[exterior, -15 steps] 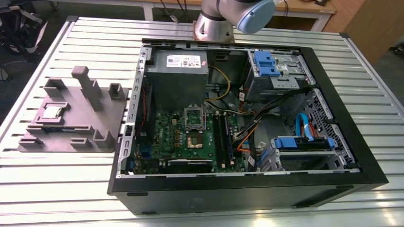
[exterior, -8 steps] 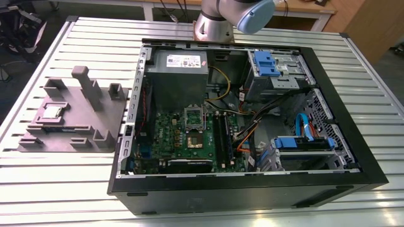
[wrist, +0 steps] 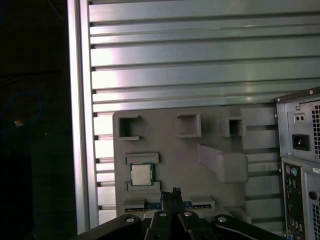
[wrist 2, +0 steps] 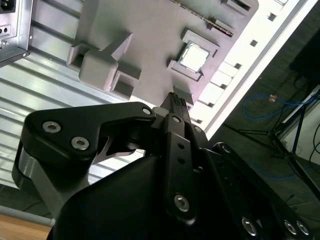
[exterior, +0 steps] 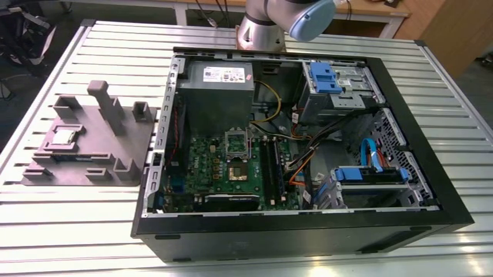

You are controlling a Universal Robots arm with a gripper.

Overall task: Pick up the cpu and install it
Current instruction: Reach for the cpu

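The cpu (exterior: 62, 136) is a small silvery square chip lying in a recess of the grey holder block (exterior: 92, 156) on the slatted table, at the exterior view's left of the computer case. Both wrist views show the cpu (wrist 2: 194, 56) (wrist: 141, 174) lying flat and free in its recess. My gripper (wrist 2: 175, 100) (wrist: 172, 192) hangs above the holder block, a short way off from the chip, its black fingers shut together on nothing. On the green motherboard (exterior: 231, 184) inside the case, the socket (exterior: 237, 171) lies uncovered.
The open black computer case (exterior: 301, 231) holds a silver-grey power supply (exterior: 216, 92), black memory slots (exterior: 269, 167), blue drive brackets (exterior: 370, 173) and loose cables. Raised posts (exterior: 104, 101) stand on the holder block. The table edge (wrist: 80, 125) runs close by the block.
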